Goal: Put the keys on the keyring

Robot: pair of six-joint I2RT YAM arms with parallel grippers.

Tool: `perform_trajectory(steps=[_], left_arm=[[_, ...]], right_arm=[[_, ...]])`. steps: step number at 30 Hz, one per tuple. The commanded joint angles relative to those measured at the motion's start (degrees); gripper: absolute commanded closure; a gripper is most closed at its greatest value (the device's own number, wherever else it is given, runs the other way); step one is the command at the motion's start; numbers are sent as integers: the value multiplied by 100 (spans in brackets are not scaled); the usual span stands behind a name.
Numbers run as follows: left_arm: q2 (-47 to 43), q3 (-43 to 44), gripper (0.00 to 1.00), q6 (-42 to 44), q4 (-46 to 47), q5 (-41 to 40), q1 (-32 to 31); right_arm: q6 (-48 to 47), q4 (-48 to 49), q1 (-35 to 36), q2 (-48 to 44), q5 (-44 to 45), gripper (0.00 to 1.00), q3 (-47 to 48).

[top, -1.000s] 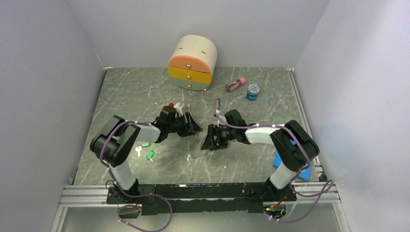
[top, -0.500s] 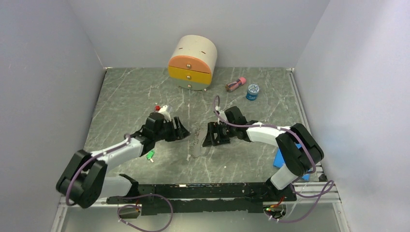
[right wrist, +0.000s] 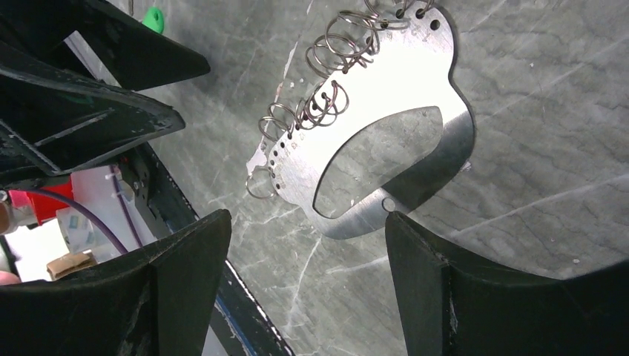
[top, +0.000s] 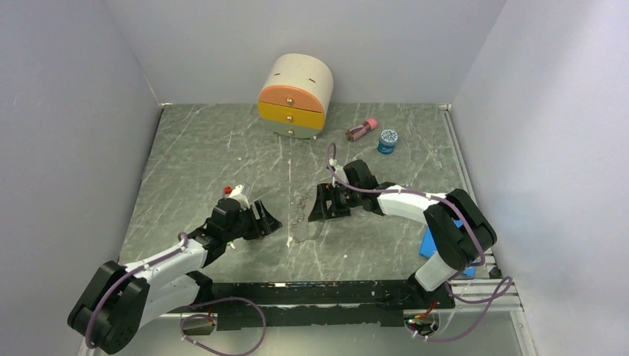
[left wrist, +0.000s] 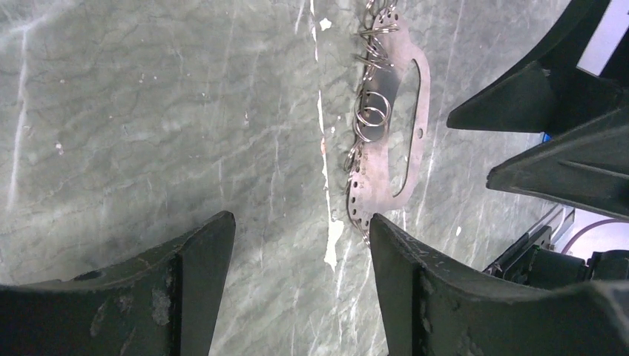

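Note:
The keyring (right wrist: 393,81) is a flat silvery plate with a cut-out and several wire rings along one edge. It lies on the marble table (top: 222,148) between my two grippers, faint in the top view (top: 301,221). My left gripper (left wrist: 300,222) is open and empty, with the keyring (left wrist: 378,170) just beyond its right fingertip. Facing it, my right gripper (right wrist: 305,219) is also open and empty, its tips just short of the plate. One green key head (right wrist: 153,18) shows behind the left gripper's fingers (right wrist: 111,81). In the top view my left arm (top: 185,256) hides the keys.
A round drawer box (top: 294,96) stands at the back. A pink tube (top: 361,130) and a small blue jar (top: 387,140) lie at the back right. Something blue (top: 429,243) sits by the right arm's base. Grey walls enclose three sides.
My left arm has swung back toward the near left, drawing its gripper away from the keyring and over the green keys. Both grippers have stayed open. The right gripper shifted slightly away from me.

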Motion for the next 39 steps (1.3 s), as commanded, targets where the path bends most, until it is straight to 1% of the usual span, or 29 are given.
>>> perform_trajectory(steps=[1, 5, 8, 12, 16, 19, 22, 24, 27, 29, 34, 39], left_arm=[[449, 273, 29, -65, 530, 150, 14], [1033, 422, 31, -28, 1000, 516, 19], [1485, 567, 33, -2, 1297, 743, 21], [1895, 775, 35, 65, 1407, 892, 35], [2156, 869, 36, 97, 1560, 922, 42], [2327, 997, 39, 164, 1582, 970, 64], [2528, 1103, 42, 211, 1642, 1071, 74], [2654, 1159, 46, 239, 1711, 1151, 76], [2867, 1254, 48, 245, 1802, 1271, 84], [3019, 1279, 49, 201, 1971, 1395, 84], [3368, 1297, 56, 13, 2405, 1671, 85], [3366, 1017, 56, -153, 2791, 1608, 84]], right_arm=[[111, 208, -34, 56, -77, 21, 200], [434, 587, -106, 58, -263, 22, 21], [505, 670, -127, 70, -280, 23, -37], [579, 728, -196, 73, -332, 24, -101], [956, 1240, -435, 132, -683, 25, -319], [1131, 1490, -538, 216, -844, 27, -416], [1103, 1457, -583, 296, -877, 30, -417], [1092, 1448, -590, 285, -886, 31, -438], [1040, 1372, -605, 268, -844, 31, -418], [996, 1293, -599, 269, -810, 31, -386], [1002, 1243, -549, 329, -839, 34, -312], [1115, 1251, -365, 429, -734, 39, -256]])
